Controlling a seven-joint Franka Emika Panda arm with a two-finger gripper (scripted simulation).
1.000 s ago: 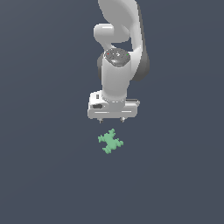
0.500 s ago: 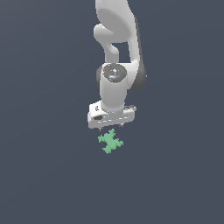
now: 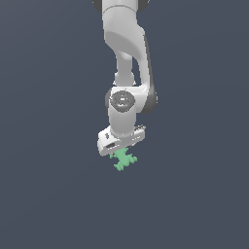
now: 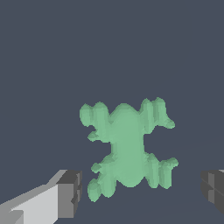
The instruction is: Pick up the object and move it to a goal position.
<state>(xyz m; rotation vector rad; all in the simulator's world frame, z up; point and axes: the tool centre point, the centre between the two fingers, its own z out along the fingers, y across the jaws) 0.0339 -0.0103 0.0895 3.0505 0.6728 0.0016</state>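
Against a plain dark slate-grey ground [image 3: 44,194], with no edge or marking to be seen in either view, there is one white Panda arm [image 3: 124,48], one gripper [image 3: 121,146] at its end, and one object [image 3: 124,160]; nothing else can be counted. Going across the wrist view from its one side to the other, first comes a light grey finger tipped with a dark grey pad [image 4: 70,192], then the mint-green knobbly object [image 4: 127,148], then the second dark pad [image 4: 213,190] at the far border, partly cut off by the frame. So two fingers show, one on each side, and the jaws stand spread wide, with bare ground visible between each pad and the green piece, touching neither. The object is a single irregular cross-like shape with a rounded middle and four ridged lobes reaching out from it, lying flat on the ground between the two pads and nearer the first finger than the second. From the exterior view, the arm descends from the top of the frame, and the white gripper body sits directly above the object, covering its upper part, but most of it shows just beneath the gripper's edge.
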